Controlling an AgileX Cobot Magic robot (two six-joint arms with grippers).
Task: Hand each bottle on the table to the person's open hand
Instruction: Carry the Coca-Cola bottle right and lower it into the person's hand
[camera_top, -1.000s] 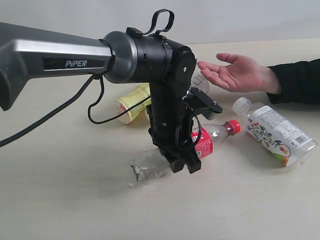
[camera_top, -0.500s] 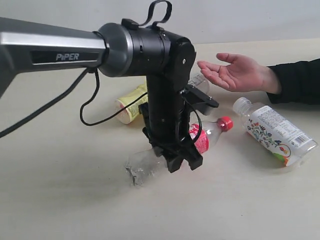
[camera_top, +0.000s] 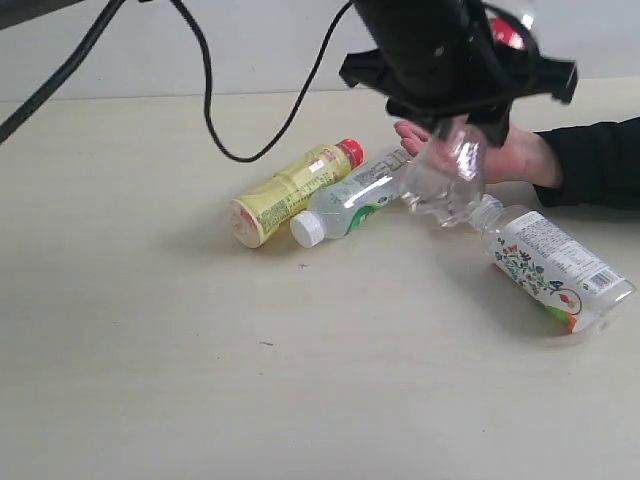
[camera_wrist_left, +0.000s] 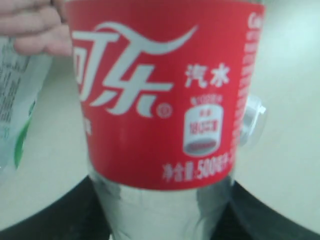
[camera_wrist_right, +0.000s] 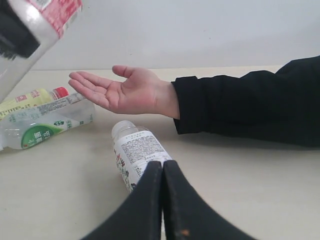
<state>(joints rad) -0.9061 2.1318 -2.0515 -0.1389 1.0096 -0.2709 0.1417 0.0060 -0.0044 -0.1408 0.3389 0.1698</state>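
Observation:
My left gripper (camera_top: 455, 112) is shut on the red-labelled clear bottle (camera_top: 445, 180) and holds it in the air just in front of the person's open hand (camera_top: 505, 155). Up close, the red label (camera_wrist_left: 160, 90) fills the left wrist view between the black jaws. Three bottles lie on the table (camera_top: 150, 350): a yellow one with a red cap (camera_top: 290, 190), a clear one with a white cap and green-white label (camera_top: 355, 197), and a wide floral one (camera_top: 550, 265). My right gripper (camera_wrist_right: 162, 165) is shut and empty, well above the table, pointing at the floral bottle (camera_wrist_right: 137, 150).
The person's black sleeve (camera_top: 595, 165) reaches in from the right, palm (camera_wrist_right: 120, 90) up above the table. A black cable (camera_top: 215, 110) hangs from the left arm over the back of the table. A pale wall stands behind.
The left arm has lifted the red-labelled bottle off the table and carried it up and to the right, to the person's hand. The other bottles and the right gripper have not moved.

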